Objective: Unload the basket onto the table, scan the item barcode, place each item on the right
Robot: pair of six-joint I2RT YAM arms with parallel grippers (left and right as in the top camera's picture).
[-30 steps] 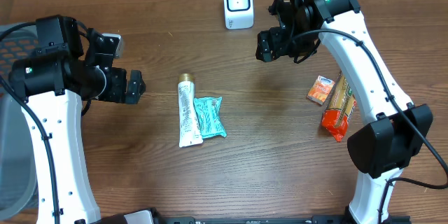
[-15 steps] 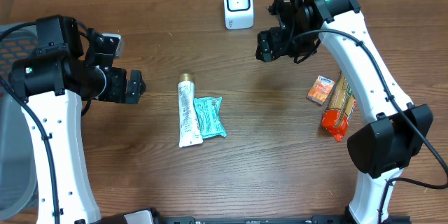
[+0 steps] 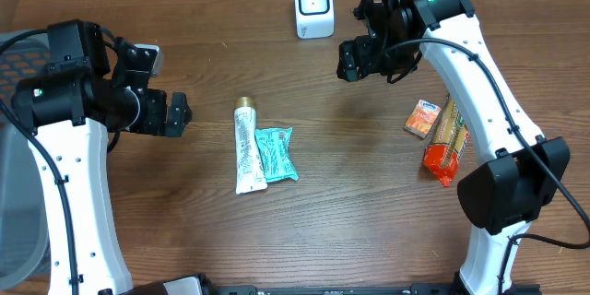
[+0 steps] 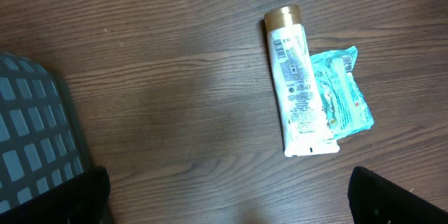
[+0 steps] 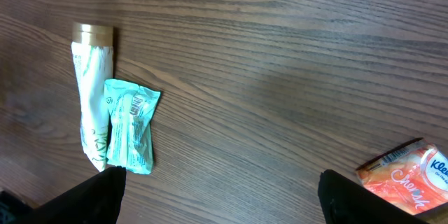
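The tube lies flat near the middle of the table, its gold cap toward the far edge and its printed label facing up. A teal packet lies against the tube's lower half, on the side toward the right arm, and the two touch along their edges. Neither is held.

The left end effector hangs over bare wood on the left, level with the tube but apart from it, with open table between them. Its fingers are spread wide and hold nothing. In the left wrist view they sit at the bottom corners, with the tube and packet above them and right of centre. A grey basket shows at the left edge of that view.

The right end effector is raised near the far edge, just beside the white scanner, which stands upright at the back of the table. Its fingers are also spread apart and empty. It is well apart from the tube and packet, which appear at the left of the right wrist view.

An orange tissue pack and an orange snack bag lie together on the right side of the table, under the right arm.
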